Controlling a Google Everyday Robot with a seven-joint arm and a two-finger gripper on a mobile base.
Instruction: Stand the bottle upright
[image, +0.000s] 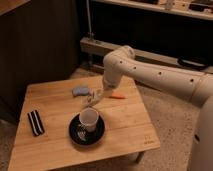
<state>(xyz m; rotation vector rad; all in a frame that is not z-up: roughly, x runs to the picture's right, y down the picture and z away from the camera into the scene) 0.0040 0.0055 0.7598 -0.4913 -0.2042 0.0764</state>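
My white arm (150, 72) reaches in from the right over a small wooden table (55, 150). My gripper (94, 97) hangs well above the table's middle, just behind a white cup (89, 119) that stands on a black plate (75, 135). I cannot make out a bottle as such; a pale shape at the gripper may be part of it or part of the gripper. A small blue-grey object (80, 91) lies just left of the gripper.
A thin orange object (118, 96) lies on the table right of the gripper. A black striped item (35, 122) lies near the left edge. Dark wall panels and a low metal shelf (95, 47) stand behind the table. Speckled floor lies to the right.
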